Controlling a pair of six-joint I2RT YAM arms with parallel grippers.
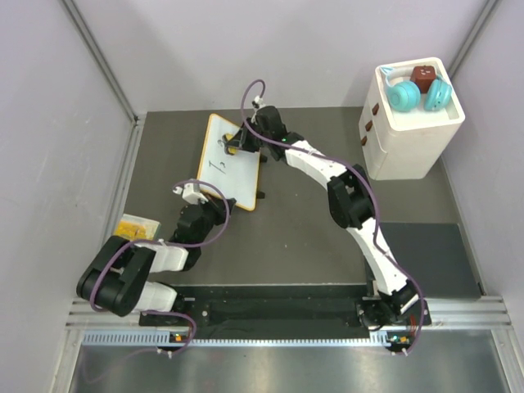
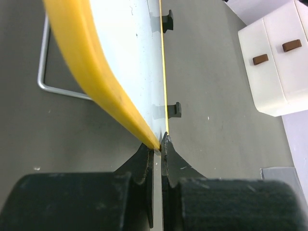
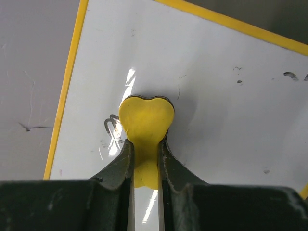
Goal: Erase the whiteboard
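The whiteboard (image 1: 233, 176), white with a thin yellow-orange frame, is held tilted over the dark table left of centre. It bears black handwritten marks (image 1: 218, 164). My left gripper (image 1: 219, 199) is shut on the board's near edge (image 2: 155, 140), one finger on each face. My right gripper (image 1: 238, 144) is over the far part of the board, shut on a small yellow bone-shaped piece (image 3: 147, 120). That piece's wide end rests against the white surface (image 3: 216, 86), next to a smeared black scribble (image 3: 111, 126). More small marks (image 3: 290, 75) show at the right wrist view's upper right.
A white drawer box (image 1: 409, 139) stands at the back right, holding teal round objects (image 1: 417, 96) and a brown cube. A yellow packet (image 1: 135, 227) lies at the left by my left arm. A dark mat (image 1: 426, 258) is near right. A bent metal wire (image 2: 45, 72) lies under the board.
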